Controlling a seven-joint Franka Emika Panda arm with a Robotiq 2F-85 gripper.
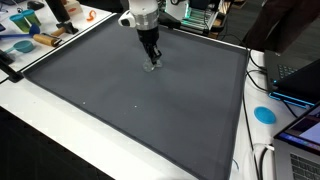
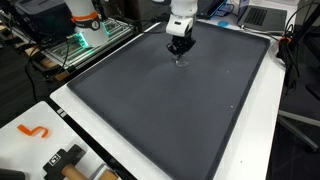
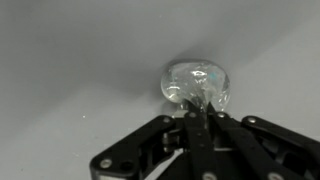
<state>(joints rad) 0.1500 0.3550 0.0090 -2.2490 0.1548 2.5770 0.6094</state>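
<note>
My gripper hangs low over the far part of a large dark grey mat and shows in both exterior views. Its fingers are shut on what looks like a small piece of thin clear plastic, which sticks out beyond the fingertips, just over the mat. The object is a faint glint under the fingers in an exterior view. I cannot tell whether it touches the mat.
The mat covers most of a white table. A blue disc, laptops and cables lie along one side. Tools sit at a far corner. An orange hook and a black tool lie at the near corner.
</note>
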